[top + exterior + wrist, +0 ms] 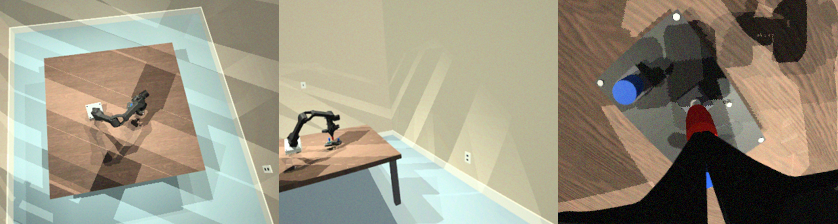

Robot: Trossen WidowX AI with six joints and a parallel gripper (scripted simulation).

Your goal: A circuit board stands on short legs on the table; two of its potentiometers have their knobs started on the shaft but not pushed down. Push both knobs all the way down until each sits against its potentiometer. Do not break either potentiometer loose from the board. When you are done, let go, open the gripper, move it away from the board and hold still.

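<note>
Tool (706, 140) covers the red knob's (699, 120) base; potentiometers indistinct.

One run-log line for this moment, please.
phase: pressing red knob | pincer: shut, empty, tips on red knob | blue knob: untouched, apart from pincer | board: on table
</note>
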